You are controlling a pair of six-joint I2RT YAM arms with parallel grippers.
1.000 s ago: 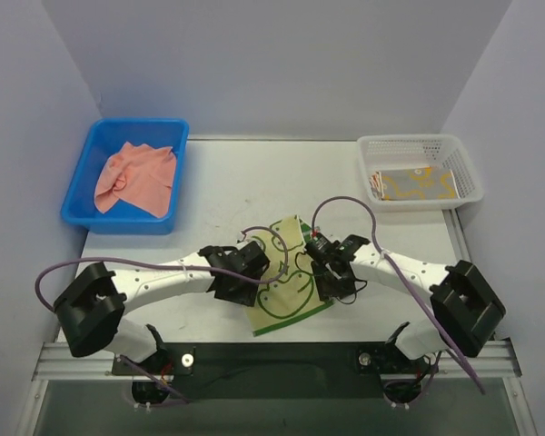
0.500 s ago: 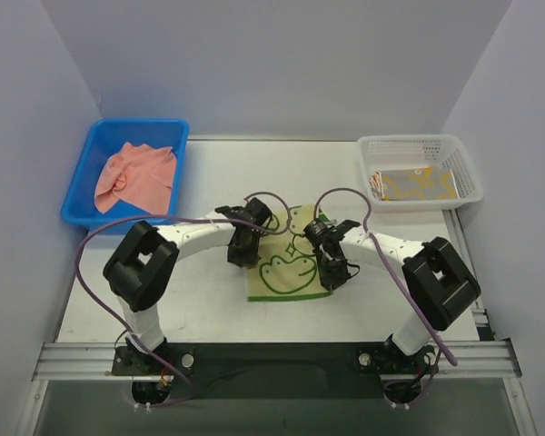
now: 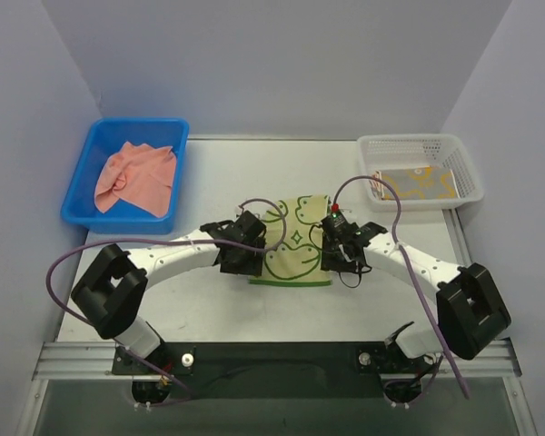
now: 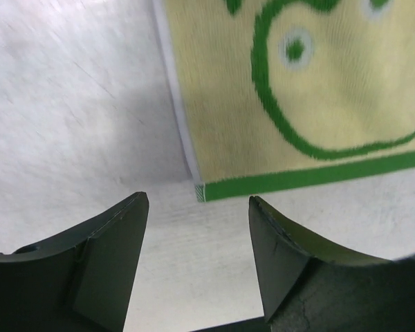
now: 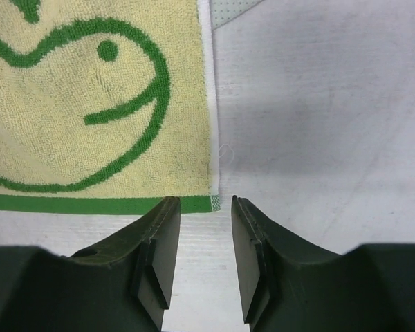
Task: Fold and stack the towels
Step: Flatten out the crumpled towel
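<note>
A pale green towel (image 3: 297, 243) with dark-green duck outlines lies flat in the middle of the table. My left gripper (image 3: 249, 258) hovers at its near left corner, open, with nothing between the fingers. In the left wrist view that gripper (image 4: 197, 200) is just short of the green-edged corner of the towel (image 4: 297, 104). My right gripper (image 3: 339, 253) stands at the near right corner, its jaws open by a narrow gap and empty. In the right wrist view that gripper (image 5: 204, 202) is in front of the towel (image 5: 90, 124). A salmon-pink towel (image 3: 136, 177) lies crumpled in the blue bin (image 3: 127, 128).
The white basket (image 3: 418, 144) at the back right holds a folded yellow printed towel (image 3: 415, 185) with an orange edge beside it. The blue bin stands at the back left. Purple cables loop over both arms.
The green towel, first skewed and then held near the front, now lies flat and square farther back. Both grippers have let go of it and sit at its near corners.
</note>
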